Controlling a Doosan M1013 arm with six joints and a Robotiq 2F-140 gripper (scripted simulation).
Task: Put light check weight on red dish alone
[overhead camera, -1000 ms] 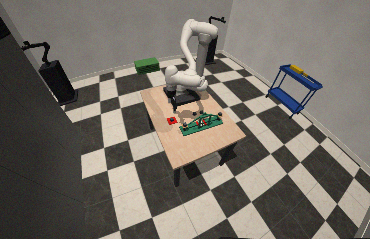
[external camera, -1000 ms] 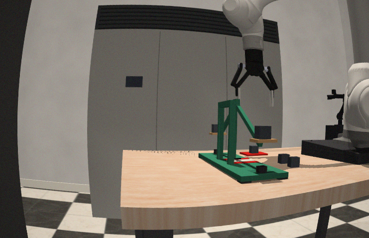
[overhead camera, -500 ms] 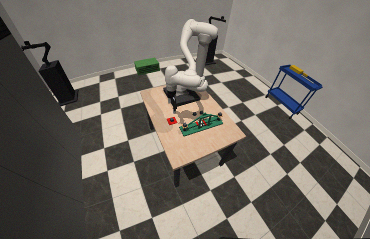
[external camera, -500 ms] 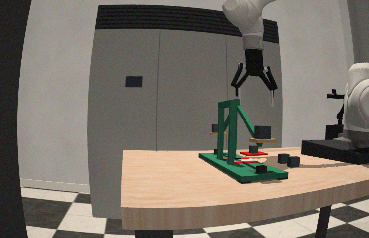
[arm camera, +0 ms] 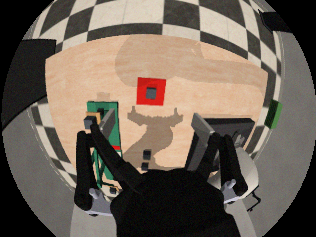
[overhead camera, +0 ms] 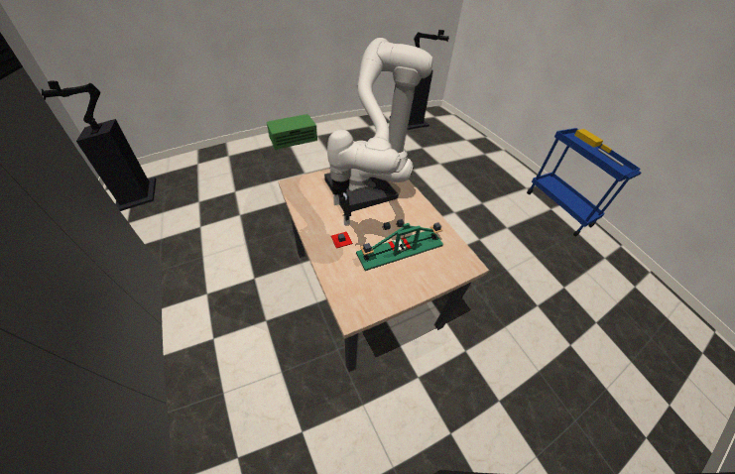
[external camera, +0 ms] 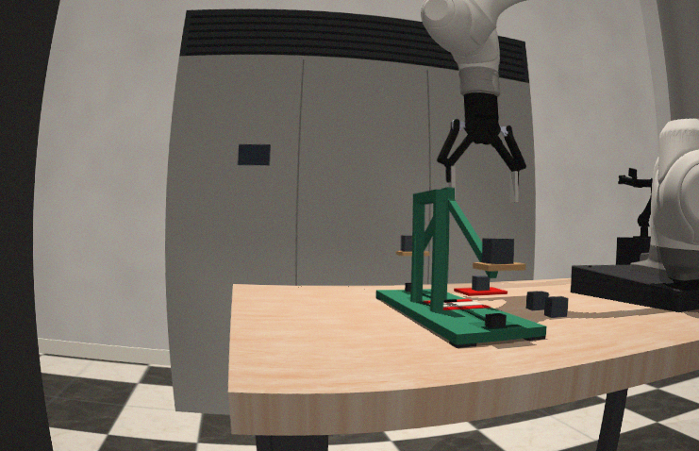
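Observation:
The red dish (overhead camera: 334, 243) (external camera: 500, 292) (arm camera: 142, 100) lies flat on the table, and one dark weight (overhead camera: 341, 237) (external camera: 480, 283) (arm camera: 151, 93) sits on it. The green rocker balance (overhead camera: 379, 262) (external camera: 429, 314) (arm camera: 112, 134) carries one weight (overhead camera: 367, 247) (external camera: 407, 242) (arm camera: 90, 122) on the pan nearer the dish and another (overhead camera: 436, 226) (external camera: 497, 250) on the far pan. Its pointer seems near the white field, but is too small to read surely. Two more weights (overhead camera: 386, 225) (overhead camera: 400, 222) (external camera: 537, 300) (external camera: 556, 307) (arm camera: 147, 154) stand on the table. My gripper (overhead camera: 346, 220) (external camera: 482, 193) (arm camera: 154, 117) is open and empty, high above the table.
The balance's upright frame (external camera: 440, 249) rises beside the dish and the two loose weights. The arm's black base plate (overhead camera: 373, 196) (external camera: 621, 287) (arm camera: 235, 124) is at the table's robot end. A blue cart (overhead camera: 597, 154) and a green chest (overhead camera: 293, 131) stand on the floor away from the table.

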